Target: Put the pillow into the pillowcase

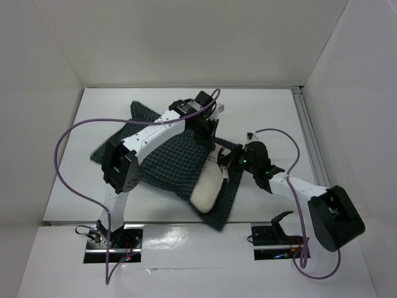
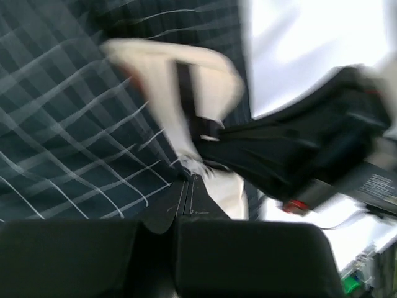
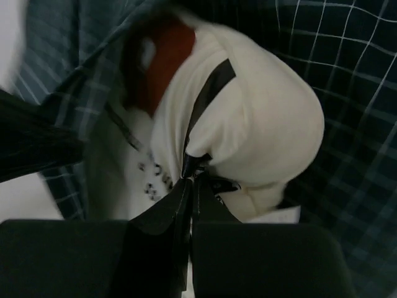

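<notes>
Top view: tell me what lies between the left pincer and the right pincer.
In the top view, the pillow's cream end, poking from the pillowcase, fills the gap between the left pincer and the right pincer.

White table boxed in by plain white walls.

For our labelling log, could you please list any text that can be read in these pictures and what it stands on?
None is readable.
Black print on the pillow: blurred, partly folded away.
White label on black housing: too small.
</notes>
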Tool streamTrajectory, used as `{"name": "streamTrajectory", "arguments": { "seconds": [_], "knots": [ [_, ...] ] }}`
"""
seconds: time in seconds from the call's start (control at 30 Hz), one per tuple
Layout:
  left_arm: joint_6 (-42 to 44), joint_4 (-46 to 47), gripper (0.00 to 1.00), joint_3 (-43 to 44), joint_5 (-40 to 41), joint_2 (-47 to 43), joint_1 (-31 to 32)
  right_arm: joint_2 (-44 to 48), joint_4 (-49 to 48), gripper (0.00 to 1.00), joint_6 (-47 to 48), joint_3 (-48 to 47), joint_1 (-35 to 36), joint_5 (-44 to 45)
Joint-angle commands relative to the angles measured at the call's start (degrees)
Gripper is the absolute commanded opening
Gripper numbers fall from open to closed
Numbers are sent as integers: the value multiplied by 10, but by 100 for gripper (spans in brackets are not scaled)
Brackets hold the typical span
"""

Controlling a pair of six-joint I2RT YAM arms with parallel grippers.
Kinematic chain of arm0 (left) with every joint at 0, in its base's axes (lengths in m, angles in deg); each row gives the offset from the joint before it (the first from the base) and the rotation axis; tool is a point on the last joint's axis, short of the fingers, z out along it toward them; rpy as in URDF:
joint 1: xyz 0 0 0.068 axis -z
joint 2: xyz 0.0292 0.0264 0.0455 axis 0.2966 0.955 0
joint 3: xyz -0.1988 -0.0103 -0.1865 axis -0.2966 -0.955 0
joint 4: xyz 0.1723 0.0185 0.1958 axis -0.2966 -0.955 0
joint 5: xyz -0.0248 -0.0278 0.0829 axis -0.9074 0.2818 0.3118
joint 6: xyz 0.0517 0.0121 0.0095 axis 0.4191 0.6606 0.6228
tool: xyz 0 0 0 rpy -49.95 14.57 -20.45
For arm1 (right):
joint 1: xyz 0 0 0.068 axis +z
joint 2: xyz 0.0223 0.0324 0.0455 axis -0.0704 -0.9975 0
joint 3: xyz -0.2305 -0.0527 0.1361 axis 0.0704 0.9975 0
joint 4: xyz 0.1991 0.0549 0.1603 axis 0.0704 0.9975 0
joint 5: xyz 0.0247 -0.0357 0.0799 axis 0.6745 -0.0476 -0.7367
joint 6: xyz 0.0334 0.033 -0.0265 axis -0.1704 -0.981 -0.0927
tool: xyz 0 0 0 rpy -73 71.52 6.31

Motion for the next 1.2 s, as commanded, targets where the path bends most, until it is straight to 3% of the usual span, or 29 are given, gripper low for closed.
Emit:
{"name": "streamTrajectory", "arguments": {
  "seconds": [0.0, 0.03, 0.13, 0.47, 0.57, 0.6, 0.63, 0.7, 0.73, 0.77, 0.8, 0.87, 0.97, 1.17],
  "knots": [
    [-21, 185, 0, -110, 20, -87, 8, -54, -68, 0, 9, -20, 57, -99],
    [-28, 202, 0, -153, 20, -108, 8, -93, -68, 0, 27, -43, 57, -124],
    [-28, 179, 0, -169, 49, -108, 3, -150, -86, 0, 32, -73, 45, -157],
    [-57, 105, 0, -187, 174, -128, 21, -197, -114, 0, 25, -121, 40, -160],
    [-49, 63, 28, -157, 201, -121, 33, -197, -93, 0, 25, -138, 12, -179],
    [-44, 54, 44, -157, 213, -121, 39, -186, -80, 3, 33, -138, 0, -179],
    [-33, 46, 50, -157, 228, -121, 46, -176, -52, 30, 38, -138, -6, -179],
    [-12, 37, 59, -165, 268, -140, 76, -130, -11, 65, 60, -138, -16, -163],
    [-5, 31, 73, -172, 283, -146, 87, -111, 41, 83, 69, -138, -24, -152],
    [3, 21, 78, -183, 316, -151, 113, -90, 69, 88, 77, -138, -24, -141],
    [11, 20, 88, -193, 335, -161, 126, -49, 99, 92, 91, -138, -30, -111],
    [18, 14, 92, -215, 392, -173, 149, -9, 183, 99, 97, -132, -37, -80],
    [35, 20, 99, -282, 430, -189, 178, 56, 254, 99, 108, -127, -50, -47],
    [55, 60, 99, -358, 477, -176, 194, 128, 329, 99, 119, -117, -77, -23]
  ]
}}
